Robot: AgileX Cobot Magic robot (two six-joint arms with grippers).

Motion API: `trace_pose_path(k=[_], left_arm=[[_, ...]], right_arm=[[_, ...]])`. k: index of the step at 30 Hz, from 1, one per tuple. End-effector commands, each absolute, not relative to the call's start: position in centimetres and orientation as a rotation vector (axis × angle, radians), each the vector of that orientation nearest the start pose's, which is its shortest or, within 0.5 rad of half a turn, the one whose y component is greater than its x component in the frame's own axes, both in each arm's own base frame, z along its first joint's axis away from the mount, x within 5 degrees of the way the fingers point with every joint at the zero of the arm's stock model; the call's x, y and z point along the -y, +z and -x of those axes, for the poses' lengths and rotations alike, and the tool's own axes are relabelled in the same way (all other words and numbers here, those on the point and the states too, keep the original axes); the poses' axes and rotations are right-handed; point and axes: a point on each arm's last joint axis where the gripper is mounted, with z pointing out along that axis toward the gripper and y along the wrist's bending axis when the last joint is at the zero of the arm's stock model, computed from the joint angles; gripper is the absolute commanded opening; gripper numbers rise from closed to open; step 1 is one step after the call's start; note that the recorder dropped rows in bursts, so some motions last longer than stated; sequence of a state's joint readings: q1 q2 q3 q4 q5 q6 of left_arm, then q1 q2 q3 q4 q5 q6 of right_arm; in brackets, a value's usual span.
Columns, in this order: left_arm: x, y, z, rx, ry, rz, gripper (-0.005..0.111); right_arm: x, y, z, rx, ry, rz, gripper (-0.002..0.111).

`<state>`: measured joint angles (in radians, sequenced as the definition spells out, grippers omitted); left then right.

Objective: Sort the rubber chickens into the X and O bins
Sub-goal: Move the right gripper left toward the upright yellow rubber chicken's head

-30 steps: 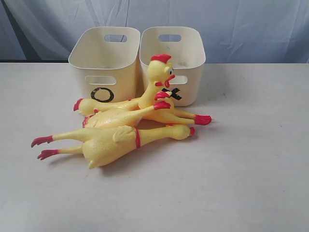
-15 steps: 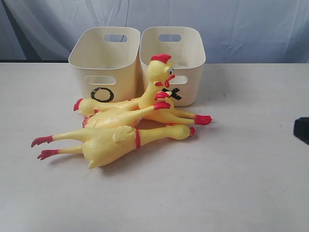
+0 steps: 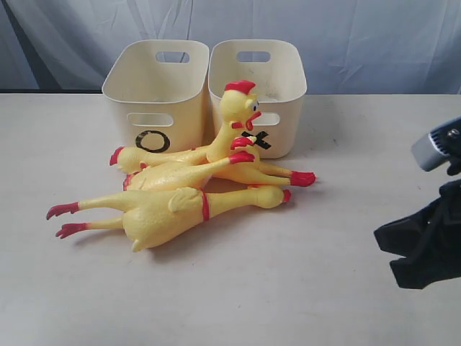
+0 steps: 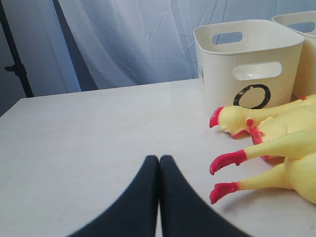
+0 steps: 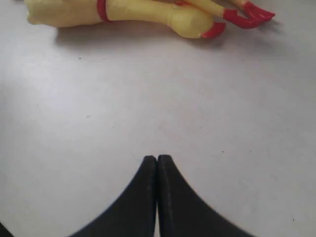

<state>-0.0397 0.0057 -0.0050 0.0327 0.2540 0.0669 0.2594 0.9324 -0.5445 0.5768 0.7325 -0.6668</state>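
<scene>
Four yellow rubber chickens lie piled in front of the bins. The front one (image 3: pixel 166 213) lies flat with a red neck band, two more lie behind it, and the fourth (image 3: pixel 238 108) lifts its head against the X bin (image 3: pixel 284 108). The O bin (image 3: pixel 155 86) stands to the left of the X bin. My right gripper (image 3: pixel 380 238) is shut and empty over bare table, right of the pile; its wrist view shows the front chicken (image 5: pixel 143 12) ahead. My left gripper (image 4: pixel 159 159) is shut and empty, near the red feet (image 4: pixel 227 163) and the O bin (image 4: pixel 247 54).
The pale tabletop (image 3: pixel 288 288) stretches around the pile. A blue-grey curtain (image 3: pixel 360 36) hangs behind the bins. A dark stand (image 4: pixel 15 59) is beyond the table's far edge in the left wrist view.
My right arm has come into the exterior view from the right edge and moved left toward the pile. Chickens and bins have not moved.
</scene>
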Motion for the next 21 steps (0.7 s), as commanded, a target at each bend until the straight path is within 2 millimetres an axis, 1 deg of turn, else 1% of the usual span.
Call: trace_pose_path(k=[1, 9, 12, 16, 19, 21], left_arm=[[0.2, 19.1, -5.5, -1.721, 0.043, -0.106, 0.000], [0.2, 19.1, -5.5, -1.721, 0.043, -0.106, 0.000], [0.2, 19.1, -5.5, -1.721, 0.043, -0.106, 0.000], [0.2, 19.1, -5.5, -1.721, 0.043, -0.106, 0.000], [0.2, 19.1, -5.5, -1.721, 0.043, -0.106, 0.000], [0.2, 19.1, -5.5, -1.721, 0.043, -0.106, 0.000]], right_arm=[[-8.3, 25.6, -15.9, -2.339, 0.431, 0.828, -0.001], [-9.1, 26.7, -17.4, -2.189, 0.374, 0.743, -0.001], [-9.8, 26.8, -17.2, -2.156, 0.383, 0.764, -0.001], [-11.3, 27.3, -16.9, -2.081, 0.411, 0.822, -0.001], [-13.4, 28.8, -17.5, -1.943, 0.400, 0.871, -0.001], [-14.8, 29.9, -18.3, -1.854, 0.369, 0.935, 0.000]])
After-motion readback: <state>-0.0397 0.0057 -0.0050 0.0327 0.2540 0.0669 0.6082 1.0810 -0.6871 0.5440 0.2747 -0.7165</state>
